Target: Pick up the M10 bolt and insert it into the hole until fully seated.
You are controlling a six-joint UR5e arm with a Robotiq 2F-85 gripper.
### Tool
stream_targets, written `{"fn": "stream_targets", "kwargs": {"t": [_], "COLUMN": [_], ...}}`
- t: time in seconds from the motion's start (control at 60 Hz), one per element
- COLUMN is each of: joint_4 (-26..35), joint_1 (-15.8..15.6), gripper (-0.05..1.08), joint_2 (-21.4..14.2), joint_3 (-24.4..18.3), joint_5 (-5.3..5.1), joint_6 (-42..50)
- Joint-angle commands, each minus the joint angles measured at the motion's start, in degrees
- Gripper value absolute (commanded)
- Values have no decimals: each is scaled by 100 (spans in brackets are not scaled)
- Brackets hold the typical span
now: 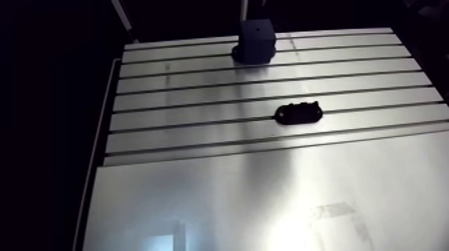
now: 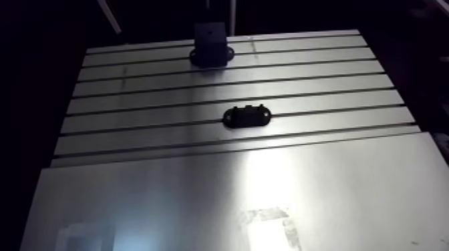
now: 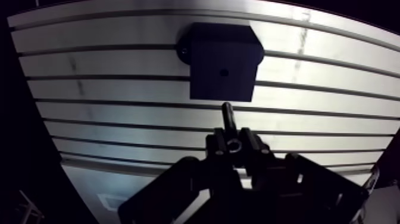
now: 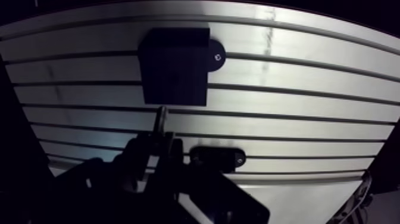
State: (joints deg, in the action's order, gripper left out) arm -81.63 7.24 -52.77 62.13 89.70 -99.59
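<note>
End effector [image 3: 233, 140]: fingers closed tight on the head end of the M10 bolt [image 3: 228, 117]. The shank projects ahead, short of the hole [image 3: 224, 72] in the black block [image 3: 223, 62]. In the arm view the block stands upper centre on the bench [image 1: 200, 200], with a black oval fixture [image 1: 298, 113] right of centre. Judgement: the bolt is rigid, light and smooth-sided, so the present hold near the head suits it.

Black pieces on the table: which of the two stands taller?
The square block: it stands up like a small tower, while the oval piece lies low and flat.

One block [image 3: 223, 62], one oval fixture [image 1: 298, 113], seemingly one bolt [image 3: 228, 116]
</note>
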Motion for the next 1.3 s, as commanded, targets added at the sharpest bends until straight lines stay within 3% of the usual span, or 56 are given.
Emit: {"fn": "stream_targets", "kwargs": {"t": [0.017, 0.15, 0.667, 0.767, 0.9, 1.3], "joint_4": [38, 31, -23, -23, -23, -32], "joint_1": [-47, -54, -73, -81, -117, -186], "gripper": [108, 108, 108, 108, 108, 108], "joint_2": [113, 148, 261, 308, 325, 387], "joint_3": [-134, -152, -171, -180, -172, -118], "joint_5": [34, 85, 113, 215, 278, 280], "joint_6": [5, 5, 67, 74, 100, 110]}}
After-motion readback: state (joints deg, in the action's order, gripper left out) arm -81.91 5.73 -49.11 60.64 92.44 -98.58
